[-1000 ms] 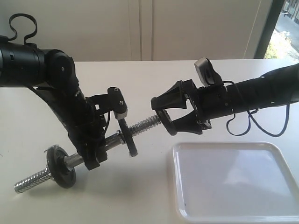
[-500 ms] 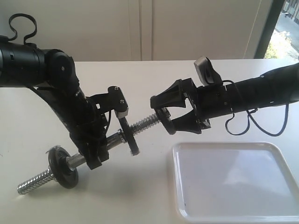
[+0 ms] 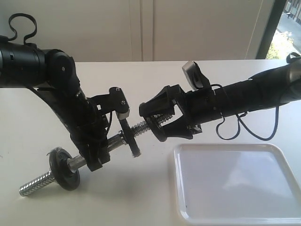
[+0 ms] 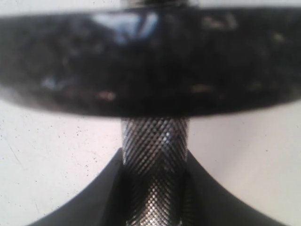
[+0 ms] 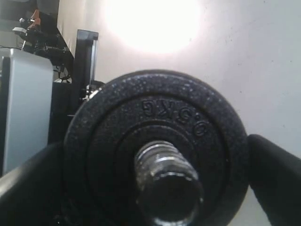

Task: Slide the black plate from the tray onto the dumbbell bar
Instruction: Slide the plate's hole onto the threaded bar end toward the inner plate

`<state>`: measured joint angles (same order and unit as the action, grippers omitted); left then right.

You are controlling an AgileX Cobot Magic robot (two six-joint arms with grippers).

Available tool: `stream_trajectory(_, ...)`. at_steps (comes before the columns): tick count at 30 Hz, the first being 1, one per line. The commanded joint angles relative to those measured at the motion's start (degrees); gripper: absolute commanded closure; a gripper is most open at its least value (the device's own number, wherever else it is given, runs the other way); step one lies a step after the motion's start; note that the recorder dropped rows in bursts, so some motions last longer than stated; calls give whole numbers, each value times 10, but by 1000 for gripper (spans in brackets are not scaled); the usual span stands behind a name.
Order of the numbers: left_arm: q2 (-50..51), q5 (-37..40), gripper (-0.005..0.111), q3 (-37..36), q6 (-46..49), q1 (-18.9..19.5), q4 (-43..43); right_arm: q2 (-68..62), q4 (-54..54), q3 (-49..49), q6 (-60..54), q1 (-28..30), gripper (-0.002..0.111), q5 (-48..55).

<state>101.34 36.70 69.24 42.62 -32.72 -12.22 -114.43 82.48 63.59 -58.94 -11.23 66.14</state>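
Closest to me lies the white tray (image 3: pixel 235 183), flat on the pale table (image 3: pixel 141 202) at the right. Across from it, on the left, the threaded end of the dumbbell bar (image 3: pixel 115 140) pokes out low over the table, and the bar slants up from there toward the middle of the table. Just behind that bare end sits an outer disc (image 3: pixel 63 168), black and round, already on the bar.

Next along, the left gripper (image 3: pixel 95 155) reaches down from its arm and is clenched on the bar's knurled handle. In the left wrist view the fingers (image 4: pixel 94 207) press either side of the knurled steel (image 4: pixel 154 155), with a black disc filling the view beyond them; which of the two discs it is I cannot tell. Past the gripper stands an inner disc (image 3: pixel 129 136), seen edge-on and also on the bar.

Farther up, at the bar's raised end, the right gripper (image 3: pixel 151 122) comes in from the right, grasping the black plate (image 3: pixel 155 124) by its rim, fingers wide on either side. The plate is off the tray and up in the air — the bar's threaded tip (image 5: pixel 167 181) pokes through the centre hole of the plate (image 5: pixel 188 108), which sits apart from the inner disc, with bare thread between them.

Beyond the table stands a light wall (image 3: pixel 141 28), with a window (image 3: pixel 288 28) at the far right.
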Motion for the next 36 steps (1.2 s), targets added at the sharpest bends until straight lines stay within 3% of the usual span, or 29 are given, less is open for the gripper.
stream_trajectory(1,-38,-12,107,15,-6,0,-38,10,26,1,-7,-15,108,38)
stream_trajectory(11,-38,-12,107,15,-6,0,-39,9,25,1,-7,-53,108,38)
stream_trajectory(14,-38,-12,107,15,-6,0,-39,9,25,1,-3,-54,100,38)
stream_trajectory(17,-38,-12,107,15,-6,0,-39,9,25,1,-2,-54,78,38)
stream_trajectory(18,-38,-12,107,15,-6,0,-39,9,25,1,9,-54,57,38)
stream_trajectory(19,-38,-12,107,15,-6,0,-39,9,25,1,12,-54,49,38)
stream_trajectory(20,-38,-12,107,15,-6,0,-39,9,26,1,12,-54,31,38)
stream_trajectory(22,-38,-10,107,15,-6,0,-39,9,25,1,12,-54,20,38)
stream_trajectory(36,-38,-10,107,15,-6,0,-39,9,21,3,10,-52,15,38)
